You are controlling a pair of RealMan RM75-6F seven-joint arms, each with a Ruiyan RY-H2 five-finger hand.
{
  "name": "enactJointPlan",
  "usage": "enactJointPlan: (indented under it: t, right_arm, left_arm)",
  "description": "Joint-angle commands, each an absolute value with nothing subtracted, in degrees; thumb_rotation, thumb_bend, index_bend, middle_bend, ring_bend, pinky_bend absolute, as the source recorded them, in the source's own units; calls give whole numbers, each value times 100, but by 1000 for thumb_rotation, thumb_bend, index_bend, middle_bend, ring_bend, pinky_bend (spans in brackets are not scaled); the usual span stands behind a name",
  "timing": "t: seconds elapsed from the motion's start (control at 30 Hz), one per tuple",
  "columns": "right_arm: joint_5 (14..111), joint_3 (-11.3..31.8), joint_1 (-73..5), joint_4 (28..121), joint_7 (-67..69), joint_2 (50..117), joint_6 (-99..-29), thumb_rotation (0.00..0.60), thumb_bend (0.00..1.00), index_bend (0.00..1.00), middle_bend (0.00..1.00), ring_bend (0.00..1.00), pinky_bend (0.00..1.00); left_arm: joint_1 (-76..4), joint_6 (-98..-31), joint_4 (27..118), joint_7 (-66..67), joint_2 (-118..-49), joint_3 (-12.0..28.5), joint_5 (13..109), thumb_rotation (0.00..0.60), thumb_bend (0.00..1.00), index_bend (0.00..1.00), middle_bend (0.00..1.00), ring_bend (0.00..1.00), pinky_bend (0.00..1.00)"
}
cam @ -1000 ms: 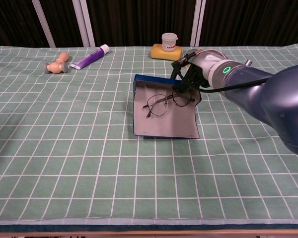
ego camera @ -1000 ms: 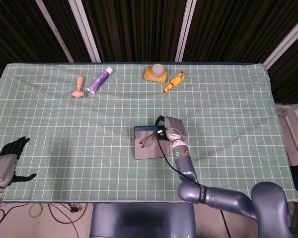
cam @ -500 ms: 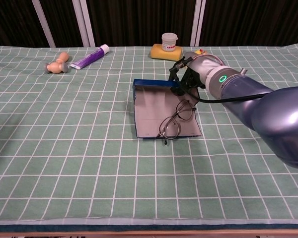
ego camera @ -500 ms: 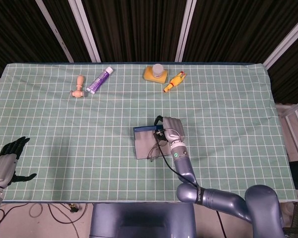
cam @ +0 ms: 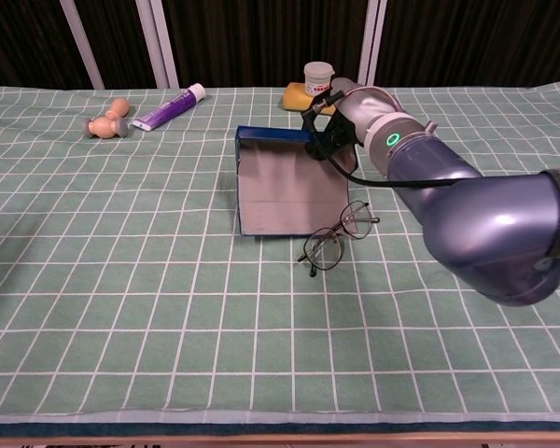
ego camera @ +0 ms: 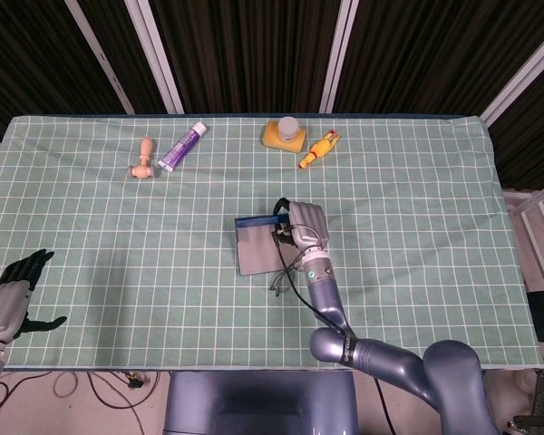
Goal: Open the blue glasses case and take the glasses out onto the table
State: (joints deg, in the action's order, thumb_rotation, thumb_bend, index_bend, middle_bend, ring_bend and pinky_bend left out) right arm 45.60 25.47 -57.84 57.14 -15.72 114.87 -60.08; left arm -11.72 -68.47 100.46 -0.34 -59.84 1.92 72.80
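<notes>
The blue glasses case (cam: 285, 187) is held open and tilted, far edge raised, in the middle of the table, its grey lining up; the head view shows the case (ego camera: 257, 247) too. My right hand (cam: 341, 121) grips its far right corner, seen as the hand (ego camera: 304, 228) at the case's right edge. The thin-framed glasses (cam: 336, 238) lie on the cloth just off the case's near right corner, also the glasses (ego camera: 285, 275) in the head view. My left hand (ego camera: 14, 288) hangs with fingers apart at the near left table edge, holding nothing.
Along the far edge lie a wooden peg figure (ego camera: 142, 160), a purple tube (ego camera: 181, 149), a white jar on a yellow sponge (ego camera: 285, 133) and a yellow rubber chicken (ego camera: 318, 149). A green checked cloth (ego camera: 417, 217) covers the table.
The glasses slid out of the case onto the cloth at its near right corner. My right hand has dragged the case left and away from me. My left hand stayed put.
</notes>
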Motion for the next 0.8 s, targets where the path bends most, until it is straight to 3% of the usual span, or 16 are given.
enactJointPlan:
  t: [0.03, 0.33, 0.37, 0.43, 0.5, 0.6, 0.8]
  right_arm:
    - [4588, 2784, -6071, 5149, -1512, 11755, -5797, 600, 482, 518, 908, 1000, 1000]
    - [4526, 3161, -6552, 4140, -1459, 12179, -5526, 600, 475, 505, 903, 1000, 1000]
    - [4515, 3208, -6625, 3986, -1478, 12237, -5497, 600, 462, 471, 901, 1000, 1000]
    - [4480, 3268, -6712, 3801, -1538, 12307, -5434, 600, 365, 215, 894, 1000, 1000]
    - [4384, 3317, -6767, 3729, -1768, 12331, -5370, 600, 273, 33, 889, 1000, 1000]
    - [4362, 3354, -6740, 3877, -1909, 12290, -5469, 600, 183, 0, 886, 1000, 1000]
    - [4371, 3360, -6537, 4569, -2169, 12038, -5741, 600, 157, 0, 873, 990, 999]
  left_arm:
    - [-1170, -6850, 10048, -38, -5981, 191, 7282, 600, 0, 0, 0, 0, 0]
    - [-1167, -6863, 10061, -47, -5977, 181, 7324, 600, 0, 0, 0, 0, 0]
    - [-1164, -6871, 10063, -50, -5976, 178, 7339, 600, 0, 0, 0, 0, 0]
    - [-1162, -6883, 10060, -49, -5978, 175, 7360, 600, 0, 0, 0, 0, 0]
    - [-1158, -6897, 10055, -52, -5983, 172, 7381, 600, 0, 0, 0, 0, 0]
    - [-1163, -6907, 10048, -47, -5999, 165, 7428, 600, 0, 0, 0, 0, 0]
    - [-1150, -6958, 10031, -21, -6017, 146, 7502, 600, 0, 0, 0, 0, 0]
